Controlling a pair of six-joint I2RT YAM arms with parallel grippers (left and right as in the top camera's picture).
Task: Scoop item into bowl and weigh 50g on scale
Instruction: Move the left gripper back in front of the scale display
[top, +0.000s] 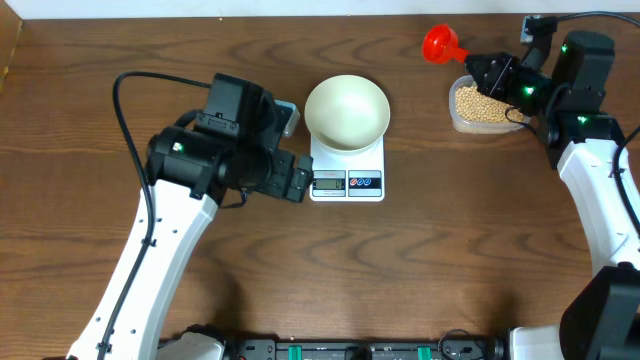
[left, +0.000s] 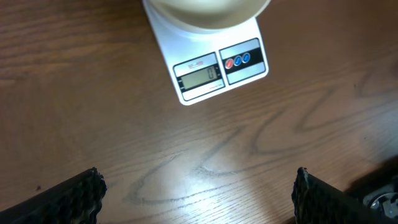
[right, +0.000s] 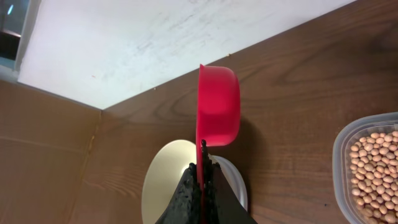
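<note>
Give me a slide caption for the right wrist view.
Right gripper shut on the red scoop, beans in a clear tub at right, white bowl beyond.

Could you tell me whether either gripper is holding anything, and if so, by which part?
The right gripper pinches the red scoop by the end of its thin handle; the left gripper is open and empty.
</note>
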